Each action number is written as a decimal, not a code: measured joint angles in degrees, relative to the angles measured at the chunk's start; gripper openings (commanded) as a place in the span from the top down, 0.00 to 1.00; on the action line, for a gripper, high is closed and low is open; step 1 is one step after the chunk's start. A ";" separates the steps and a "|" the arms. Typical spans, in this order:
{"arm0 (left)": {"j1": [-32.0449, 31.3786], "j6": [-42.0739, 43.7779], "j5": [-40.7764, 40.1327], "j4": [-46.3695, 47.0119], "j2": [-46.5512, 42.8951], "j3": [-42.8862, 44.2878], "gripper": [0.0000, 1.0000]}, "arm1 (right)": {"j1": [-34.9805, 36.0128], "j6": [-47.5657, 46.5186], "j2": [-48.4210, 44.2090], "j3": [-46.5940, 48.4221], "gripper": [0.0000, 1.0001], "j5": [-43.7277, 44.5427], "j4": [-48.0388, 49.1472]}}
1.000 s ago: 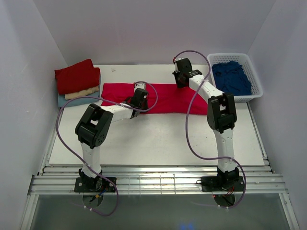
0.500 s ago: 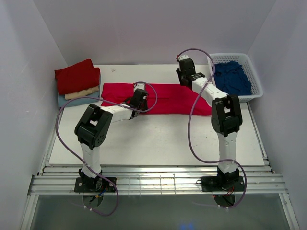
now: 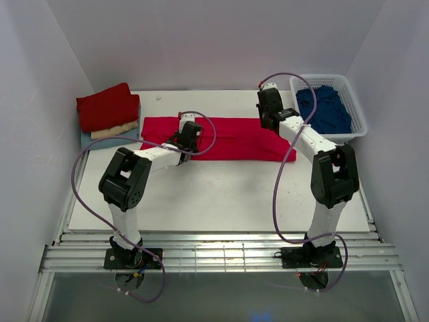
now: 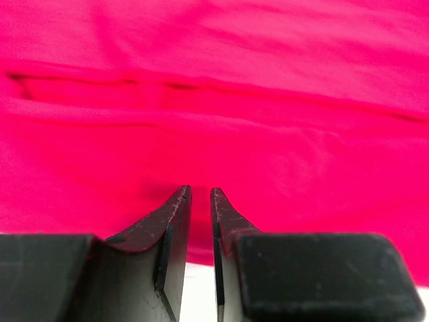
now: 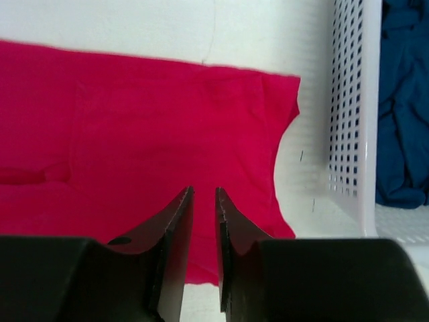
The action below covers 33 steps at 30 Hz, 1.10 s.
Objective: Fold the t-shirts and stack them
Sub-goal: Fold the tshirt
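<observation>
Left wrist view: my left gripper (image 4: 201,191) has its fingers a narrow slit apart with nothing between them, only cloth and a sliver of white table showing through the gap. The tips sit low over the near edge of the crimson t-shirt (image 4: 268,134); I can't tell if they touch it. Red cloth fills almost the whole view, with a couple of long creases running across it.

My right gripper (image 5: 204,190) is much the same, fingers barely parted and holding nothing. It hangs above the right end of the same shirt, clear of the cloth. From there I see the shirt's curved right edge, then a strip of bare table, then the white lattice basket (image 5: 348,134), so shirt and basket are near but apart.

From the top camera the crimson shirt lies flat as a long band across the far middle of the table (image 3: 221,194). My left arm reaches to its left-centre part and my right arm to its right end. At the far left, just beside the shirt's left end, is a folded stack with a dark red t-shirt (image 3: 107,107) on top, a cream one (image 3: 114,131) under it and a pale blue one (image 3: 90,141) at the bottom. The basket at the far right holds a crumpled navy t-shirt (image 3: 324,111).
</observation>
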 measured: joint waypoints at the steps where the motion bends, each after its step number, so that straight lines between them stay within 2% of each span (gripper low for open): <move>1: 0.52 0.42 -1.01 -0.17 -0.11 0.00 0.71 | 0.04 0.66 0.07 -0.52 0.78 0.13 -0.81; 5: 2.86 1.36 -3.45 -0.50 -0.15 -0.90 0.71 | 0.04 2.54 1.44 -3.10 0.92 0.52 -3.26; 6: 3.61 1.44 -3.65 -0.57 -0.15 -1.36 0.71 | 0.04 2.97 2.36 -3.37 0.92 0.68 -3.87; 13: 7.72 1.84 -4.04 -2.64 -0.07 -2.21 0.71 | 0.02 6.29 9.40 -3.37 0.92 1.84 -9.20; 21: 9.84 0.11 -4.35 -4.83 0.50 -2.01 0.72 | -0.07 9.77 11.96 -2.80 0.92 3.85 -12.76; 33: 9.73 -6.34 -5.55 -6.01 0.39 -2.56 0.75 | -1.81 9.38 18.23 7.08 0.92 4.37 -16.94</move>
